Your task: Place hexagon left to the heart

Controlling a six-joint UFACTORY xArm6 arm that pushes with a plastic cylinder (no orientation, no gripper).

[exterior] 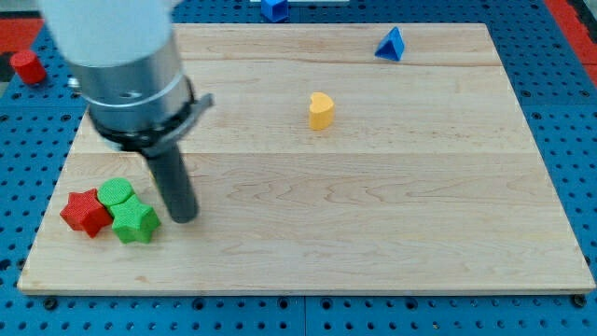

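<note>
Rod end, my tip (184, 217), rests on the wooden board (373, 233) just right of a cluster at the view's lower left; it has no jaws and holds nothing. Left to right: red star (85, 213), green hexagon (115, 193), green star (135, 222), the last nearly touching the tip. The yellow heart (321, 110) stands well apart toward the upper middle, a blue triangle (393, 45) beyond it. The rod descends from a grey cylinder (126, 65). A red block (28, 66) lies off the board.
</note>
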